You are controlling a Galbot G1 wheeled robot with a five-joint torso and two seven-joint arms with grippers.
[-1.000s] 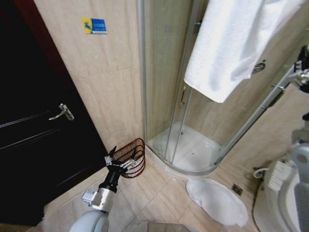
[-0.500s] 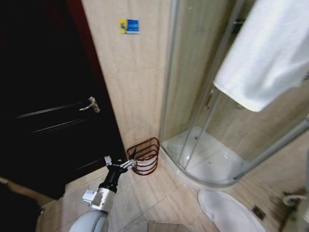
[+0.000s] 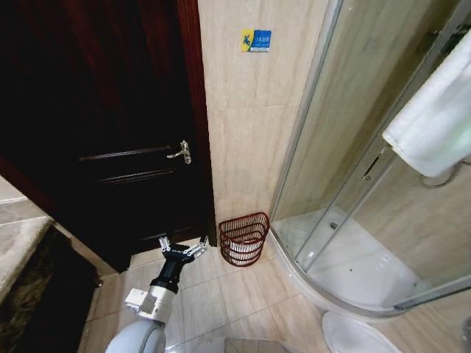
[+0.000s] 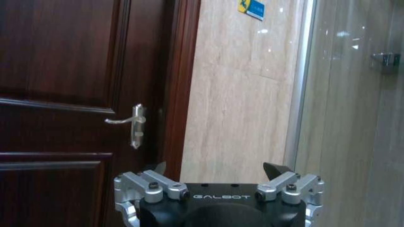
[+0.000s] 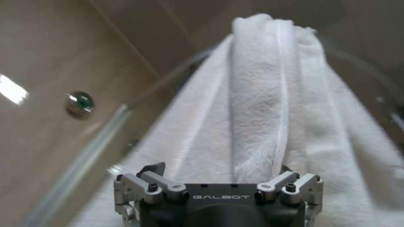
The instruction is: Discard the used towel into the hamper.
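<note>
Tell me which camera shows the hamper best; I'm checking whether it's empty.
The head view: the hamper stands whole on the floor by the shower enclosure, its rim and wire rings visible, apparently empty. The wrist views look elsewhere, at the door and the towel.

The room was a small bathroom. A dark wooden door [image 3: 125, 132] with a silver lever handle [image 3: 181, 152] filled the left side, set in a reddish-brown frame. Beside it rose a wall of beige tiles [image 3: 246, 125] bearing a small blue and yellow sticker [image 3: 255, 40] (its wording too small to read). To the right curved a glass shower stall [image 3: 353, 184] with a white tray [image 3: 357, 261]. The floor [image 3: 221, 301] was beige tile.
</note>
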